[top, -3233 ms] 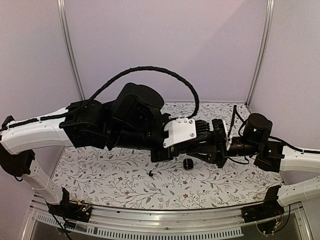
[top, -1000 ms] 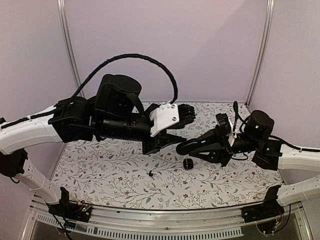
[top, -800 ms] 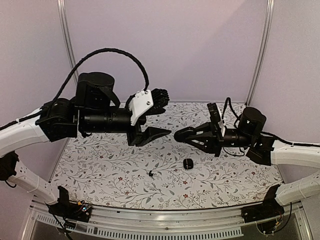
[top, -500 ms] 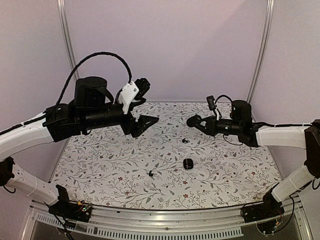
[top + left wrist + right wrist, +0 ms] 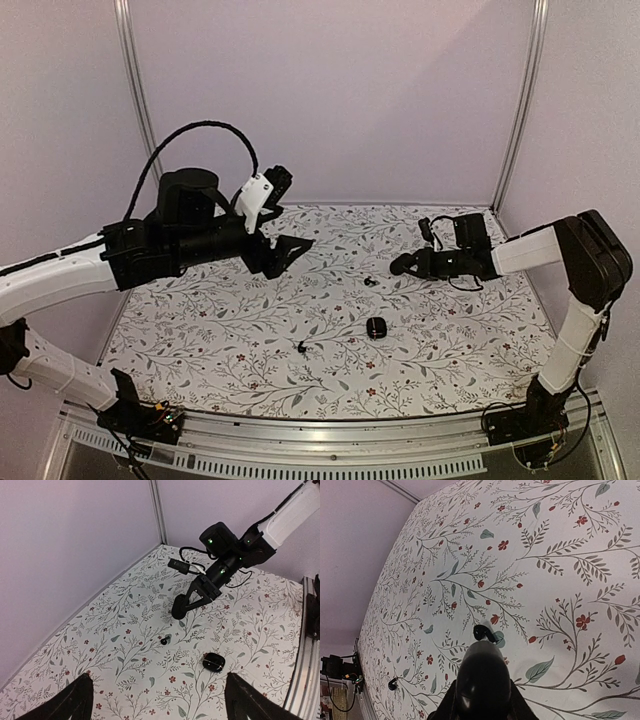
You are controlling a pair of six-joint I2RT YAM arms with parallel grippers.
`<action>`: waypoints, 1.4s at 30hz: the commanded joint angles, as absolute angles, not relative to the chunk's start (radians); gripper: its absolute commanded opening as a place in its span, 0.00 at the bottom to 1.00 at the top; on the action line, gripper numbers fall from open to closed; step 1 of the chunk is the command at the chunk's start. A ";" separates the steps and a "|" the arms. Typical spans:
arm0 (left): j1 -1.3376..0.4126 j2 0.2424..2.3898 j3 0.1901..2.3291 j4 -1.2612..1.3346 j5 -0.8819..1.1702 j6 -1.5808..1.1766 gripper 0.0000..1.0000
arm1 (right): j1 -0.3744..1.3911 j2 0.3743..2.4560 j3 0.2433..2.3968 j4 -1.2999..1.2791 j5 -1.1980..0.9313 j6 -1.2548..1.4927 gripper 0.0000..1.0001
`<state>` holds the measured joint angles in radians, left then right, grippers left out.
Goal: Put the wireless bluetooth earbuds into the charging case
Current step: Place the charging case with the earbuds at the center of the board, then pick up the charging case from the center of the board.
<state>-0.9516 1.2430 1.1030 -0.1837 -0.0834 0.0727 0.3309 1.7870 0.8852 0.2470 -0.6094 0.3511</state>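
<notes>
Right gripper [image 5: 482, 660]: fingers closed on a dark rounded object. Tip low over the floral table cover [image 5: 200, 330].
One earbud [image 5: 482, 632] lies on the cover just beyond the right fingertips, apart from them.
Left gripper [image 5: 159, 680]: fingers spread wide, empty, raised well above the cover.
Charging case [image 5: 215, 661] lies on the cover within the left fingers' span, nearer the right-hand finger. Any marking on it is too small to read.
Second earbud [image 5: 393, 683] lies well apart from both grippers.
</notes>
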 commanded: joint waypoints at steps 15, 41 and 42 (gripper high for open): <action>-0.908 1.154 0.990 -0.081 -0.124 -0.021 1.00 | 0.303 1.953 0.977 0.113 -0.542 0.265 0.43; -0.855 0.986 0.893 -0.035 -0.175 -0.088 1.00 | 0.214 1.547 0.901 0.078 -0.288 0.189 0.99; -0.852 0.983 0.887 -0.031 -0.172 -0.087 1.00 | 0.214 1.504 0.888 0.088 -0.295 0.195 0.99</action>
